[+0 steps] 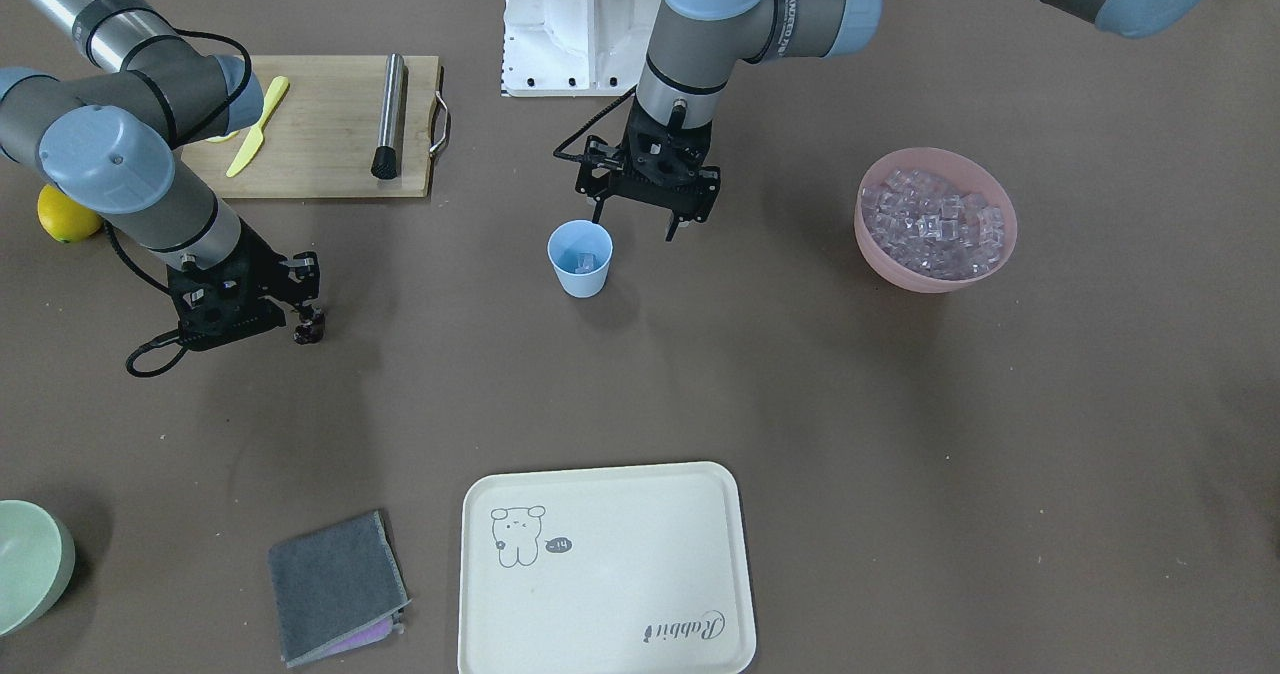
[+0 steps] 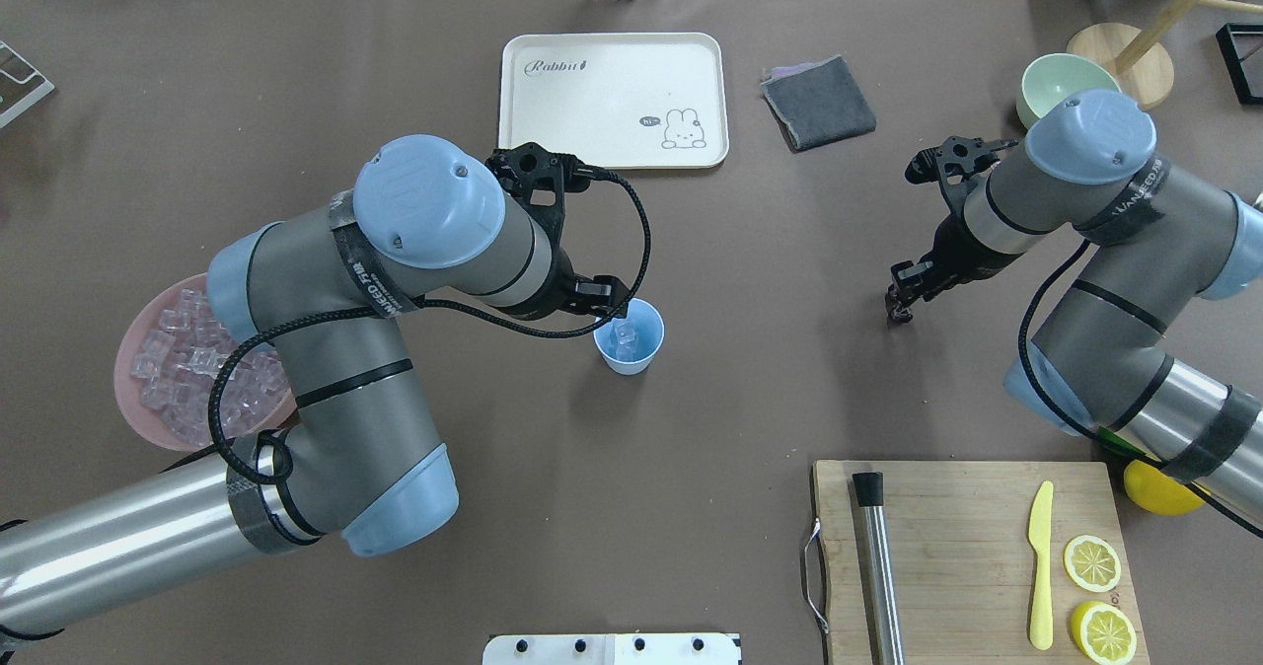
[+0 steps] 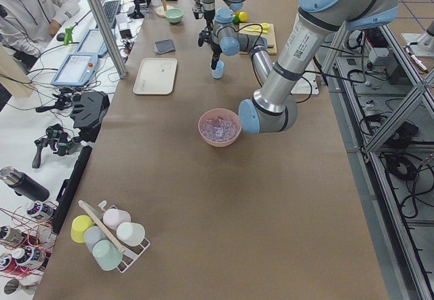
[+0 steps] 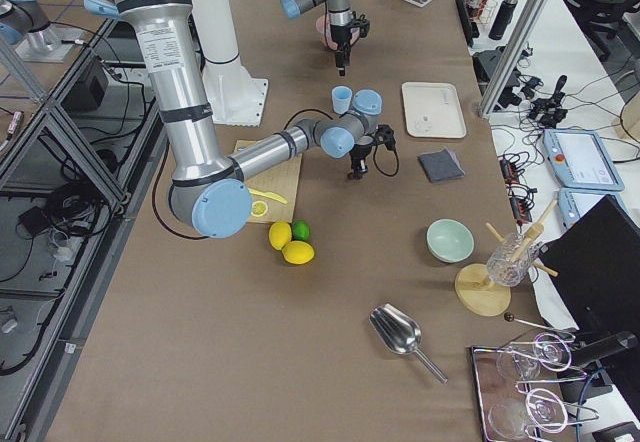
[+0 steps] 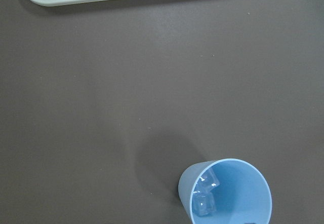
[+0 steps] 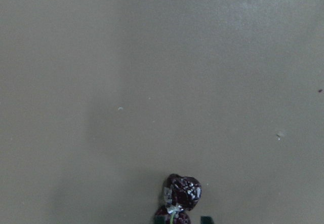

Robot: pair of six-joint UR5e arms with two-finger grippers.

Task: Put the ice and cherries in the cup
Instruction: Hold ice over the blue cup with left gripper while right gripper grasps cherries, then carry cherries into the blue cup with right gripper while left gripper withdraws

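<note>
My left pincer (image 1: 636,224) hangs spread, empty, above the cup (image 1: 580,259) — my right pincer (image 1: 303,324) is closing around the cherries (image 1: 311,331).

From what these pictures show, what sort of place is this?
Most likely a robotics lab staged as a drinks bench: metal framing flanks the table, an operator is beside tablets, and the props are a cup, a bowl of ice and a cutting board.

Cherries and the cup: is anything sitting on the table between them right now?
Nothing. In the overhead view the stretch between the cherries and the cup is bare brown table; the front-facing view agrees.
</note>
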